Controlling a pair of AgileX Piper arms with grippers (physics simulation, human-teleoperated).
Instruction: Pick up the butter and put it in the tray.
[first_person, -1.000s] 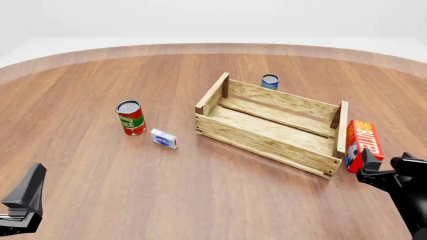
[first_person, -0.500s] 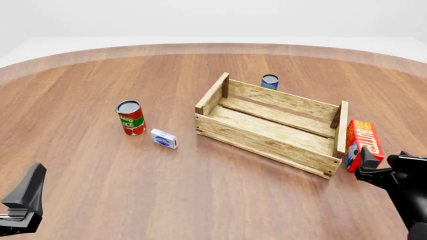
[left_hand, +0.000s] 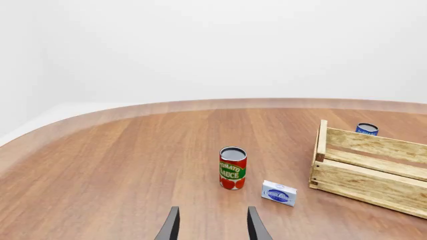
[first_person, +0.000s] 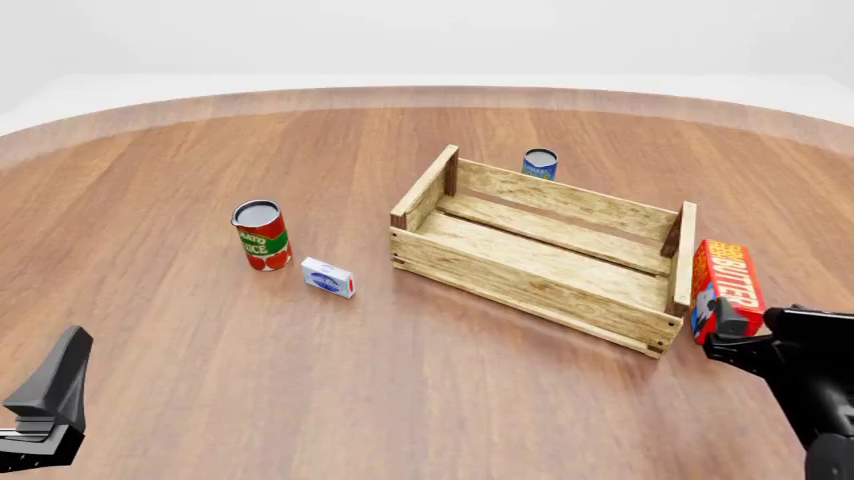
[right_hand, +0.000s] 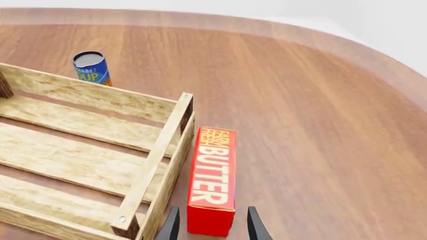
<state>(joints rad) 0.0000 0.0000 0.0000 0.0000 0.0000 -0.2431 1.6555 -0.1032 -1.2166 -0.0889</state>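
Observation:
The butter (first_person: 727, 285) is a red carton with yellow lettering, lying on the table just right of the tray's (first_person: 534, 290) right end wall. In the right wrist view the butter (right_hand: 213, 177) runs lengthwise alongside that end wall of the tray (right_hand: 157, 160). My right gripper (first_person: 754, 335) is open at the carton's near end. Its fingertips (right_hand: 172, 222) stand on either side of that end with a small gap on each side. My left gripper (first_person: 51, 395) is open and holds nothing at the near left, far from both; its fingers (left_hand: 171, 227) point toward the cans.
A tomato sauce can (first_person: 262, 235) and a small white-and-blue box (first_person: 327, 277) stand left of the tray. A blue can (first_person: 539, 163) stands behind the tray's far wall. The table's curved edge (right_hand: 373, 55) runs past the butter on the right.
My right gripper has crept left toward the butter's near end. The butter, the tray and the left arm have not moved.

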